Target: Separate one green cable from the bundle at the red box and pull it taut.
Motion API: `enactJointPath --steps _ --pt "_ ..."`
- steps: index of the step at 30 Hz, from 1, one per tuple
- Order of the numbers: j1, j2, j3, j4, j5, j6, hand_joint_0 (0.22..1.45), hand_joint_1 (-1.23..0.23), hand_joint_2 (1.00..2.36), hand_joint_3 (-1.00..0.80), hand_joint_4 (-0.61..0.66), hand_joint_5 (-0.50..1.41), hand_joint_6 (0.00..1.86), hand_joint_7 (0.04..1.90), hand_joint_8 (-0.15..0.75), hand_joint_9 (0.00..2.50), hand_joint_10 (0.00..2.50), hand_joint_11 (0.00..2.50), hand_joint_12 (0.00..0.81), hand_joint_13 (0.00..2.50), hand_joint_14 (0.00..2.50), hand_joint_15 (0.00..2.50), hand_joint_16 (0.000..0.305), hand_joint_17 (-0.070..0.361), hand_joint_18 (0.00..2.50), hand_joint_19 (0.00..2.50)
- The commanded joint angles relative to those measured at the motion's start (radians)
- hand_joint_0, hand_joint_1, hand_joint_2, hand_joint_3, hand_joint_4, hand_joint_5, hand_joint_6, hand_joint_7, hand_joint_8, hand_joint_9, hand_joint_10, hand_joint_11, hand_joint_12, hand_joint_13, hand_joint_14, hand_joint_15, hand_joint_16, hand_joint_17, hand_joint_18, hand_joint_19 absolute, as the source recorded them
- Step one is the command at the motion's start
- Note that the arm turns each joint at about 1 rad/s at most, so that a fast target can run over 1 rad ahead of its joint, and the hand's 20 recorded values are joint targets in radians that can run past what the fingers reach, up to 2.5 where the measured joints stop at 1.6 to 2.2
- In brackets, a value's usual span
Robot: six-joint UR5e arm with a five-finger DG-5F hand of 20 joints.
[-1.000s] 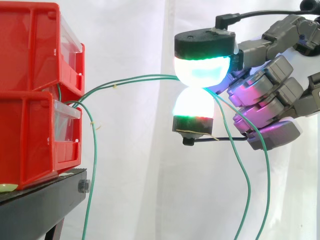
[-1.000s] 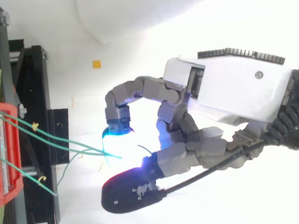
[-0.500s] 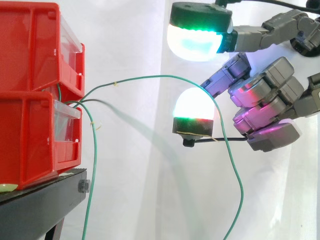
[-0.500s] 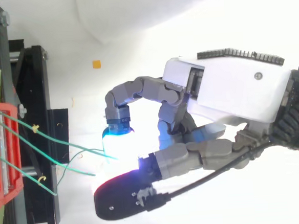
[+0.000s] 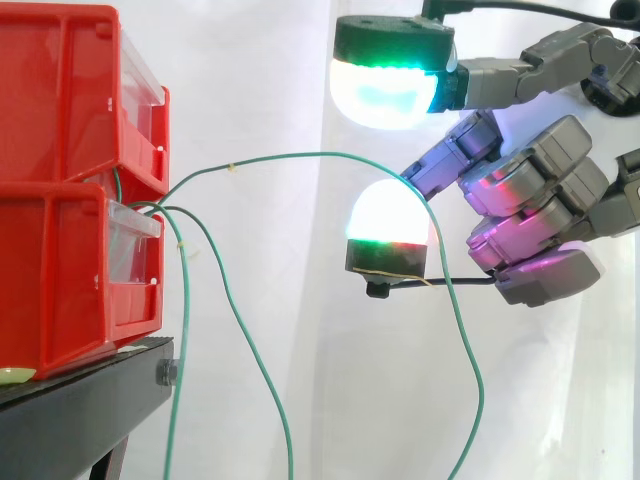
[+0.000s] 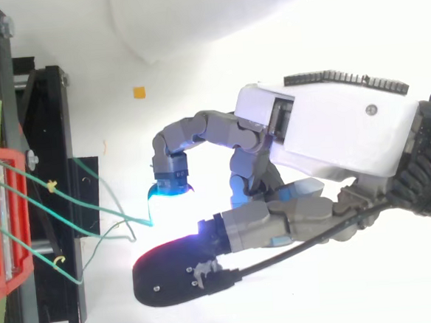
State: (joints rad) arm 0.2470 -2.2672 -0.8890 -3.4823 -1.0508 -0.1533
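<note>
While fingers (image 5: 388, 215) stand apart | green cable (image 5: 300, 154) arcs between them, unpinched

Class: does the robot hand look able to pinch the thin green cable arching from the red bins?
Probably yes: the green cable arches over the robot hand's lower pad, with the upper pad clear above it.

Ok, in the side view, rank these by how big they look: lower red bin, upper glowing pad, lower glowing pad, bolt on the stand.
1. Lower red bin, largest.
2. Upper pad, then lower pad, though the upper may just be nearer the camera, so this is unsure.
3. Bolt, smallest.
</note>
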Motion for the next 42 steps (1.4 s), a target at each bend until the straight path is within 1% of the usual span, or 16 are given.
enactJointPath --steps 1,4,7,8,9,11,13,14,15,16,20,27,32,33,36,42 --pt "0.000 0.000 -0.001 0.000 0.000 0.000 0.55 -0.57 1.00 -0.50 0.26 -0.01 0.67 1.23 0.247 1.57 0.46 1.95 0.328 1.07 1.53 1.21 0.050 0.112 1.17 1.26" --pt "0.000 -0.002 -0.002 0.000 0.000 0.001 0.55 -0.58 1.00 -0.50 0.26 -0.01 0.67 1.22 0.247 1.57 0.46 1.95 0.327 1.07 1.52 1.23 0.050 0.112 1.18 1.25" --pt "0.000 0.000 -0.002 0.000 0.000 0.000 0.56 -0.62 1.00 -0.50 0.27 -0.01 0.67 1.22 0.244 1.57 0.46 1.95 0.326 1.07 1.52 1.22 0.049 0.110 1.17 1.26" --pt "0.000 0.000 -0.002 0.000 0.000 0.000 0.59 -0.62 1.00 -0.50 0.26 -0.01 0.67 1.20 0.232 1.56 0.45 1.96 0.313 1.07 1.50 1.24 0.047 0.106 1.17 1.27" --pt "0.000 0.000 -0.002 0.000 0.000 0.000 0.61 -0.59 1.00 -0.50 0.26 -0.01 0.67 1.20 0.232 1.57 0.45 1.96 0.307 1.07 1.49 1.25 0.046 0.104 1.17 1.27" --pt "0.000 0.000 -0.002 0.000 0.000 0.000 0.63 -0.55 1.00 -0.50 0.26 -0.01 0.67 1.20 0.224 1.58 0.46 1.92 0.304 1.08 1.49 1.25 0.046 0.103 1.17 1.26" --pt "0.000 0.000 -0.002 0.000 0.000 0.000 0.64 -0.52 1.00 -0.50 0.27 -0.01 0.67 1.21 0.223 1.58 0.46 1.93 0.302 1.09 1.49 1.25 0.046 0.102 1.17 1.27" --pt "0.000 0.000 -0.004 0.000 0.000 0.000 0.65 -0.51 1.00 -0.50 0.30 -0.01 0.67 1.21 0.218 1.58 0.46 1.94 0.302 1.09 1.49 1.25 0.046 0.102 1.17 1.27" --pt "0.000 0.000 -0.004 0.000 0.000 0.000 0.66 -0.51 1.00 -0.50 0.31 -0.01 0.67 1.21 0.218 1.59 0.45 1.95 0.305 1.10 1.48 1.24 0.046 0.103 1.17 1.26" --pt "0.000 0.000 -0.004 0.000 0.000 0.000 0.68 -0.52 1.00 -0.50 0.34 -0.01 0.68 1.22 0.217 1.61 0.43 1.96 0.299 1.11 1.48 1.26 0.045 0.102 1.18 1.26" --pt "0.000 0.000 -0.004 0.000 0.000 0.000 0.71 -0.54 1.00 -0.50 0.38 -0.01 0.70 1.21 0.221 1.64 0.42 1.97 0.301 1.13 1.47 1.26 0.045 0.102 1.21 1.26" --pt "0.000 0.000 -0.004 0.000 0.000 0.000 0.73 -0.56 1.00 -0.50 0.35 -0.01 0.70 1.22 0.216 1.62 0.49 1.94 0.301 1.13 1.48 1.27 0.045 0.100 1.22 1.25" --pt "0.000 0.000 -0.005 -0.001 0.000 0.000 0.73 -0.57 1.00 -0.50 0.34 -0.01 0.70 1.24 0.229 1.58 0.55 1.91 0.303 1.12 1.45 1.28 0.044 0.100 1.20 1.24" --pt "0.000 0.000 -0.005 -0.003 0.000 0.000 0.73 -0.58 1.00 -0.50 0.34 -0.01 0.69 1.25 0.230 1.57 0.56 1.91 0.300 1.11 1.43 1.30 0.044 0.099 1.20 1.24" --pt "0.000 0.000 -0.005 -0.003 0.000 0.000 0.73 -0.61 1.00 -0.50 0.32 -0.01 0.69 1.26 0.224 1.55 0.57 1.85 0.301 1.10 1.43 1.28 0.044 0.098 1.18 1.24" --pt "0.000 0.000 -0.007 -0.003 0.002 0.000 0.73 -0.66 1.00 -0.50 0.30 -0.01 0.68 1.27 0.230 1.52 0.58 1.84 0.303 1.09 1.42 1.28 0.043 0.098 1.17 1.24"
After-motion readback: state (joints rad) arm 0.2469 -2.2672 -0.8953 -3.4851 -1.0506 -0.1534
